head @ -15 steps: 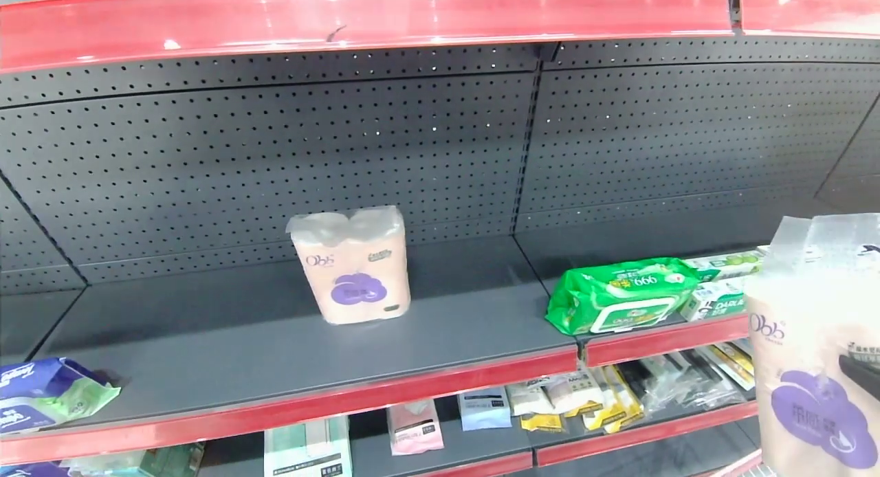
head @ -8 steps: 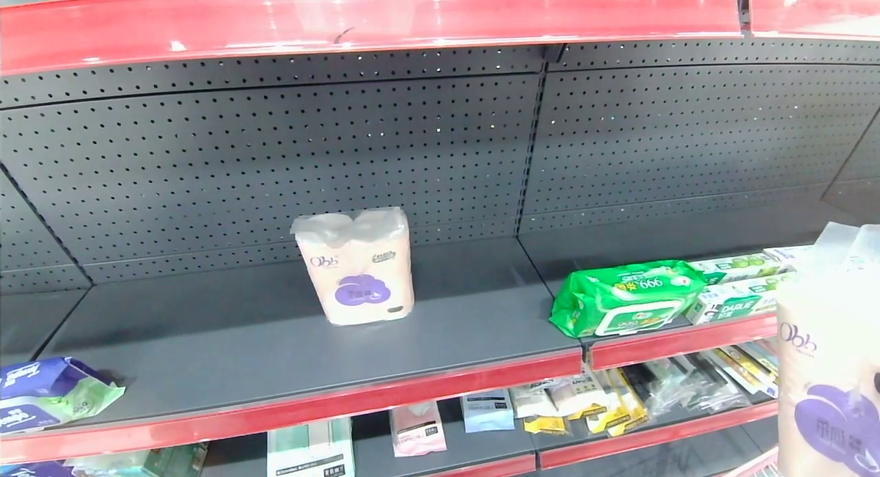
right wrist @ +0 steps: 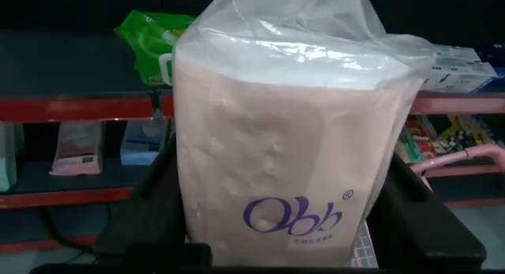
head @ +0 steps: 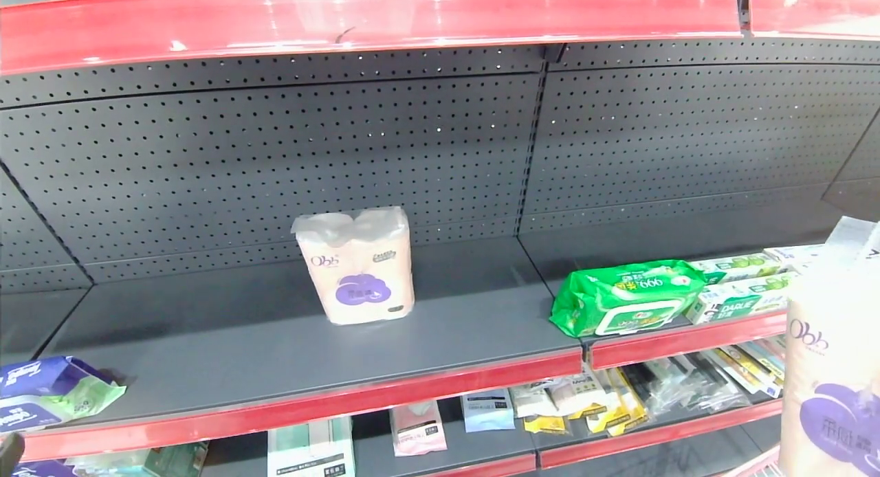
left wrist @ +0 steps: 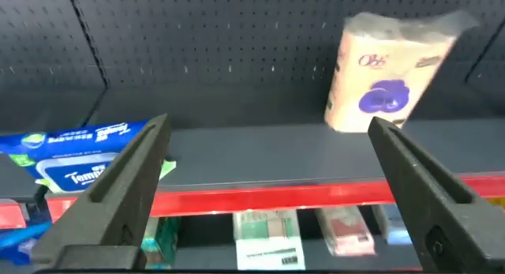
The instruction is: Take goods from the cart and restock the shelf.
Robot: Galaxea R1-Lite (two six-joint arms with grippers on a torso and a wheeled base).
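the right gripper [right wrist: 288, 215] was clamped on a pack of toilet rolls [right wrist: 292, 140], one dark finger pressed to each side of the wrapper and the pack upright between them. beyond the held pack and to the robot's left of it, a green wipes packet [head: 622, 295] lay at the front of the shelf [head: 275, 353], with boxes [head: 739, 291] just beside it. the left gripper [left wrist: 270, 128] stood wide open with nothing between its fingers, pointed at the shelf's red edge. ahead of it and off to the robot's right, a second pack of rolls [left wrist: 387, 73] stood upright on the shelf board. a blue packet [left wrist: 75, 152] lay nearer, at the board's front.
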